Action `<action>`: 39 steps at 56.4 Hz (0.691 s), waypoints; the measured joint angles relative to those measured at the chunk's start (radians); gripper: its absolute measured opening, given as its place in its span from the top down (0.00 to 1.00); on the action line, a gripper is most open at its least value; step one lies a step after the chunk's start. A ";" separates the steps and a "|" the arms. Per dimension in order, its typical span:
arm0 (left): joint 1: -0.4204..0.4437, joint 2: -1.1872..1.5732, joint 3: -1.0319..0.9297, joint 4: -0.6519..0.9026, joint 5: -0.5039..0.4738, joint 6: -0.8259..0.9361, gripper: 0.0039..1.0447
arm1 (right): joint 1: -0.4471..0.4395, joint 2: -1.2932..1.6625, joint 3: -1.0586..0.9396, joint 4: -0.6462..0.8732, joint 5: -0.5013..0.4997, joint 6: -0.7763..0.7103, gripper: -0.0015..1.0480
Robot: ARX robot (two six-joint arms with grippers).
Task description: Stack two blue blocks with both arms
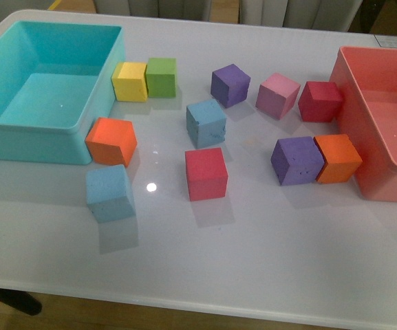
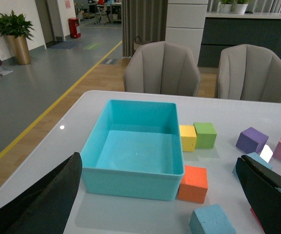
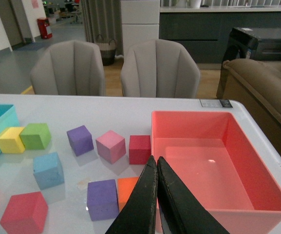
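Note:
Two light blue blocks lie apart on the white table. One blue block [image 1: 206,122] sits near the middle; the other [image 1: 109,192] sits nearer the front left, just in front of an orange cube [image 1: 111,141]. Neither arm shows in the front view. In the left wrist view my left gripper [image 2: 159,165] hangs open above the table, its fingers wide apart. The front-left blue block [image 2: 213,220] lies low between them, and the middle one [image 2: 254,161] peeks from behind one finger. My right gripper [image 3: 155,160] is shut on nothing, above the edge of the red bin, and the middle blue block [image 3: 48,169] lies off to one side of it.
A turquoise bin [image 1: 33,127] stands at the back left and a red bin [image 1: 363,137] at the right. Yellow [image 1: 130,81], green [image 1: 162,76], purple [image 1: 230,84], pink [image 1: 278,95] and red [image 1: 206,173] cubes are scattered around, with a purple [image 1: 297,160] and orange [image 1: 338,158] pair beside the red bin.

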 joint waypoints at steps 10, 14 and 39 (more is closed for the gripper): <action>0.000 0.000 0.000 0.000 0.000 0.000 0.08 | 0.000 -0.061 0.000 -0.061 0.000 0.000 0.98; 0.000 0.000 0.000 0.000 0.000 0.000 0.08 | 0.000 -0.090 0.000 -0.089 0.000 0.000 0.98; 0.000 0.000 0.000 0.000 0.000 0.000 0.08 | 0.000 -0.303 0.000 -0.309 0.000 0.000 0.98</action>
